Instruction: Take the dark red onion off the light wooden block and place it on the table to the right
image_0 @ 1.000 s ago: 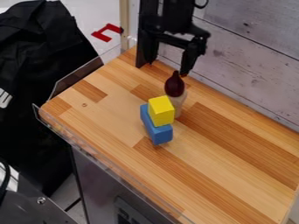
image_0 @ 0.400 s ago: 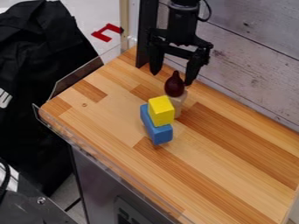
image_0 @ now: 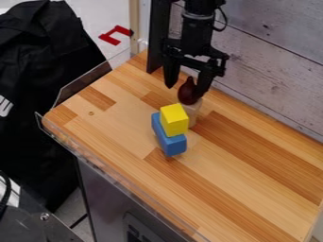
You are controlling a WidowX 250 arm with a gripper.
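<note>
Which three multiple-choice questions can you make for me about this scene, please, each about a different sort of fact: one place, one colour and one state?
1. Where is the yellow block?
A) Under the blue block
B) On top of the blue block
C) On the floor

2. What colour is the teardrop-shaped object?
A) White
B) Green
C) Dark red

3. What is the state of the gripper?
A) Open
B) Fully shut
C) Shut on the yellow block

1: B, the yellow block sits above the blue one, partly covering it.
2: C, its rounded surface is dark red.
3: A, a gap separates its two fingertips.
</note>
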